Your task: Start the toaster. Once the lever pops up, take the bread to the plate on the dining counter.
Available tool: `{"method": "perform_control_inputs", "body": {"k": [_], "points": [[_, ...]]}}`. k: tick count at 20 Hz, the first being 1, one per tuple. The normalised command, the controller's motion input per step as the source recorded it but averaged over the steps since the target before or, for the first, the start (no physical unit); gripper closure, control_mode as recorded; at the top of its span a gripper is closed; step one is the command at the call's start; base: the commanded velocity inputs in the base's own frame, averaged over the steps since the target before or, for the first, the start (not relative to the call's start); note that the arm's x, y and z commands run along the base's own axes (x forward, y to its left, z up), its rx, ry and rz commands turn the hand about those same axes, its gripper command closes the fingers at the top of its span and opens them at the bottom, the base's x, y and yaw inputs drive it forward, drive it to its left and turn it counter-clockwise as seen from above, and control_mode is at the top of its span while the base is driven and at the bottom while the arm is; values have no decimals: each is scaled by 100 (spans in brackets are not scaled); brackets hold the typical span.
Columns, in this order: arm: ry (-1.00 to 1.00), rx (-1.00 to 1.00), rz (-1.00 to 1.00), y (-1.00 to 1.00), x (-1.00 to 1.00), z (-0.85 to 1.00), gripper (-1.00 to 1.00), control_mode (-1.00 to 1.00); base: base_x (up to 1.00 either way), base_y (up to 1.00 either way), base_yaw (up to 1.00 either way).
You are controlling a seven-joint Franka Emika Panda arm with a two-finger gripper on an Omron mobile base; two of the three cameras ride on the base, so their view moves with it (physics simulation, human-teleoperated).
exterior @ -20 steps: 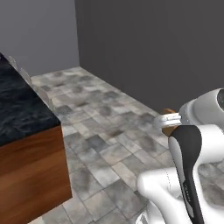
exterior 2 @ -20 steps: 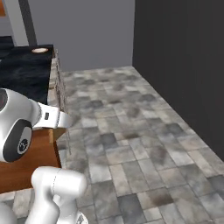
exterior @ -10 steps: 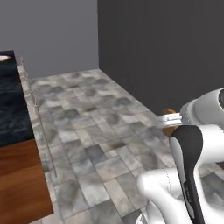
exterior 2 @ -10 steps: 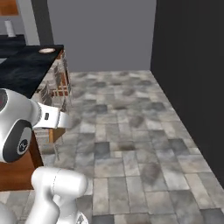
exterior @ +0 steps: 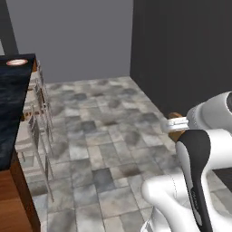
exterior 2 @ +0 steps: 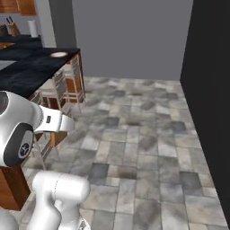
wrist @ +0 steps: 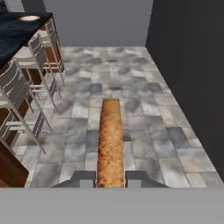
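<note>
step: carrying toast to plate | tool (wrist: 110, 178): clamped on the bread (wrist: 110, 140), slice edge-on, jutting ahead between the jaws | plate (wrist: 29, 18): far ahead-left on dining table (wrist: 13, 33), beyond the stools (wrist: 26, 70) | next: likely drive closer, reach over table, lower bread onto plate

Bread (wrist: 110, 144) edge-on between gripper (wrist: 110, 178) fingertips, above tiled floor (wrist: 131, 87). Dining counter (wrist: 15, 37) left of bread, plate (wrist: 29, 18) on its far end. Stools (wrist: 39, 57) along counter's floor side. Dark wall (wrist: 188, 65) right, back wall (wrist: 96, 22) behind.
</note>
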Motion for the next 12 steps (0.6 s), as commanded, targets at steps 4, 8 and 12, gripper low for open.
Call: {"method": "perform_control_inputs", "body": {"k": [4,8,12], "points": [[0,0,0,0,0,0,100,100,100,-57,38],[0,0,0,0,0,0,100,100,100,-56,39],[0,0,0,0,0,0,100,100,100,-56,39]]}}
